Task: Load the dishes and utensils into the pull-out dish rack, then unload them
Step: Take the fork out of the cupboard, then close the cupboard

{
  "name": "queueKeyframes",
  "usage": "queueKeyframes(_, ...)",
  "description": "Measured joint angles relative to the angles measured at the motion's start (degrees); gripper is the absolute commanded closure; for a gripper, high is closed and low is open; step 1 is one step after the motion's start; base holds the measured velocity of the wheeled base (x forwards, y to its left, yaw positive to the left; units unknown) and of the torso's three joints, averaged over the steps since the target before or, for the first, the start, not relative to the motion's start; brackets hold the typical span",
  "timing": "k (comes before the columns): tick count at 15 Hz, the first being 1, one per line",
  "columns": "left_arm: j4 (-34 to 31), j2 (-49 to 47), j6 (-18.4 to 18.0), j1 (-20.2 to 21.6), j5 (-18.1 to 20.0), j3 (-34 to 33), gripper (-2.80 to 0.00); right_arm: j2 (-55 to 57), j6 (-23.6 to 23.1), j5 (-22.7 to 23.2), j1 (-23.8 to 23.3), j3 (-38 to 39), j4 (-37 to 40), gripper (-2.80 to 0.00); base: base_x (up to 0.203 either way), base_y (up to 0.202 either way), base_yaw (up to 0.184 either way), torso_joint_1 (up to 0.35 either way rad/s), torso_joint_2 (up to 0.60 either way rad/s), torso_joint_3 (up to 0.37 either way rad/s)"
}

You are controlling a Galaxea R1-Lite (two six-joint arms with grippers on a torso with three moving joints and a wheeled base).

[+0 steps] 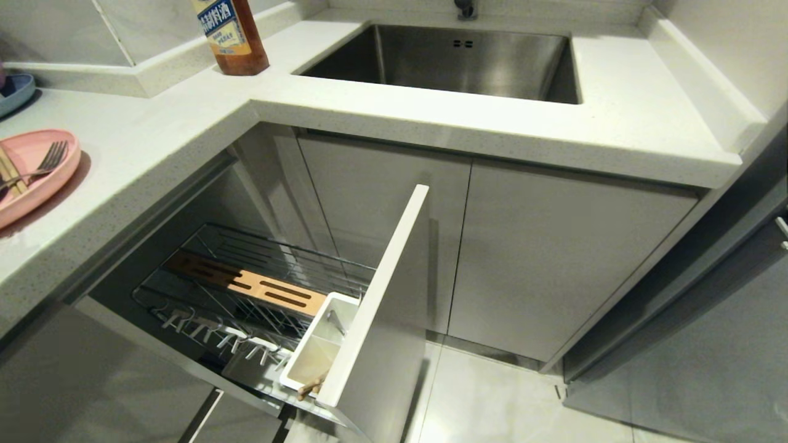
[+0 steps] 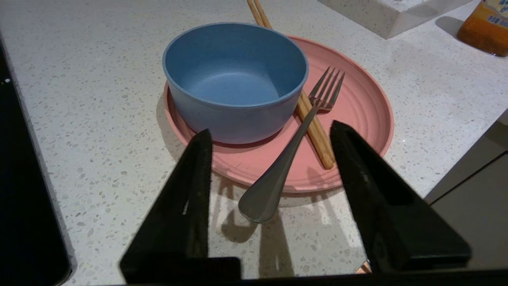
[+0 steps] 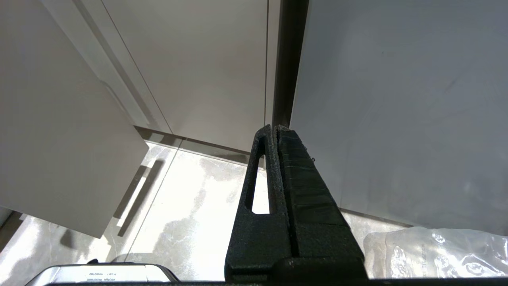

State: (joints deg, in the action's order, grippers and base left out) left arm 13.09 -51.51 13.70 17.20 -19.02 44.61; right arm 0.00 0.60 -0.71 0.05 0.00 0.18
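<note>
From the head, the pull-out dish rack (image 1: 258,295) is standing open below the counter (image 1: 154,154), its white cup (image 1: 317,344) holding what may be a spoon. The pink plate (image 1: 46,178) is sitting on that counter.

At the left wrist, the left gripper (image 2: 270,131) is hanging wide, empty, over the plate's (image 2: 357,107) near rim, where the blue bowl (image 2: 234,79), fork (image 2: 293,143) and chopsticks (image 2: 313,127) are resting.

The right gripper (image 3: 276,129) is pinched closed near the floor (image 3: 190,214).

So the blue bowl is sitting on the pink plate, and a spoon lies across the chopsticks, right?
Almost. The blue bowl does sit on the pink plate, but it is a fork, not a spoon, lying across the chopsticks. The left wrist view shows its prongs.
</note>
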Motion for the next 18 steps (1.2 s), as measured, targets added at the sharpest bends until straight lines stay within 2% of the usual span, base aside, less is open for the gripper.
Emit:
queueKeyframes(3,0.02,0.21,-0.16,-0.41,0.06,2.16,-2.80,0.00,-0.02,0.00,0.00,0.00,0.00,0.00,0.000,0.000,0.000,0.000,0.00,0.000)
queueKeyframes(4,0.02,0.32,-0.32,-0.92,0.08,3.67,0.00,0.00,-0.02,0.00,0.00,0.00,0.00,0.00,0.000,0.000,0.000,0.000,0.00,0.000)
queueKeyframes(8,-1.73,0.21,-1.16,-3.64,0.12,11.49,0.00,0.00,0.00,0.00,0.00,0.00,0.00,0.00,0.000,0.000,0.000,0.000,0.00,0.000)
queueKeyframes(11,-7.27,-0.86,-1.69,-8.51,0.15,18.81,0.00,0.00,-0.02,0.02,0.00,0.00,-0.01,0.00,0.000,0.000,0.000,0.000,0.00,0.000)
queueKeyframes(13,-12.92,-2.23,-1.66,-14.17,0.09,24.09,0.00,0.00,0.00,0.00,-0.02,0.00,0.00,0.00,0.000,0.000,0.000,0.000,0.00,0.000)
queueKeyframes(16,-25.47,-6.16,-0.51,-26.49,0.09,32.08,0.00,0.00,-0.02,0.02,-0.02,0.00,0.00,0.00,0.000,0.000,0.000,0.000,0.00,0.000)
queueKeyframes(18,-33.88,-10.45,2.32,-35.26,0.09,36.88,0.00,0.00,-0.02,0.02,-0.02,0.00,0.00,0.00,0.000,0.000,0.000,0.000,0.00,0.000)
